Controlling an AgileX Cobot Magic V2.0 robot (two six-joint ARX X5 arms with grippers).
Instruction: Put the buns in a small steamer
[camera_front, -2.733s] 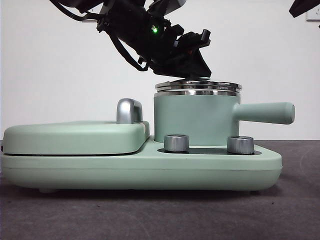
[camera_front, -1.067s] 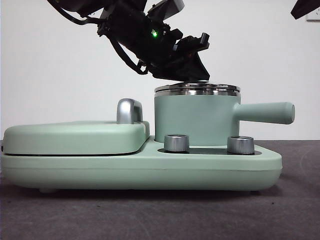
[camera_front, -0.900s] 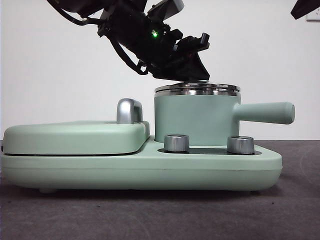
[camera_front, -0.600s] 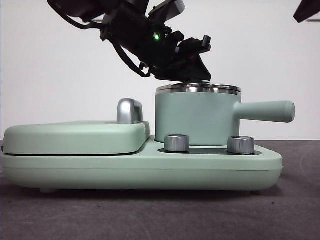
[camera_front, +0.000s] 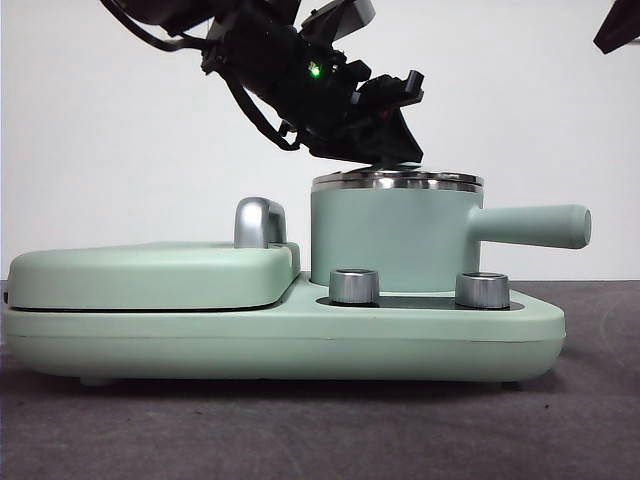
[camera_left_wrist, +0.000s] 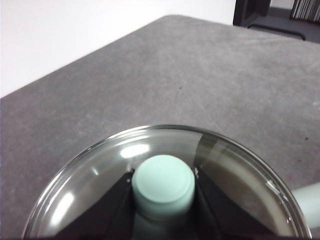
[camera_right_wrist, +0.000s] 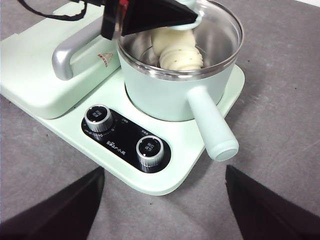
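Both cream-white buns, the ribbed shell-shaped one (camera_right_wrist: 181, 57) and the smooth oblong one (camera_right_wrist: 167, 37) behind it, lie inside the small mint-green cylindrical steamer pot with steel rim (camera_right_wrist: 176, 95), upper centre of the right wrist view. The round glass lid (camera_left_wrist: 150, 150) with its mint-green knob (camera_left_wrist: 163, 186) sits on the rim; in the front view the lid's steel edge (camera_front: 397, 178) looks level and seated.

The left gripper (camera_front: 395, 150) reaches down from the upper left of the front view, its black fingers (camera_left_wrist: 112, 205) pinching the knob from both sides. The right gripper (camera_right_wrist: 160, 210) waits well clear, its fingers spread wide at the lower corners of its own view, holding nothing.

Judgement: the buns are loaded and the step in hand is closing the pot. To finish cleanly, the fingers should part fully before any lift, then the arm should rise straight up, so the knob is not dragged and the lid does not skew. The long straight side handle (camera_front: 530, 225) at right centre should stay untouched. The mint-green appliance base (camera_front: 300, 335) rests flat on the grey surface (camera_front: 300, 430).
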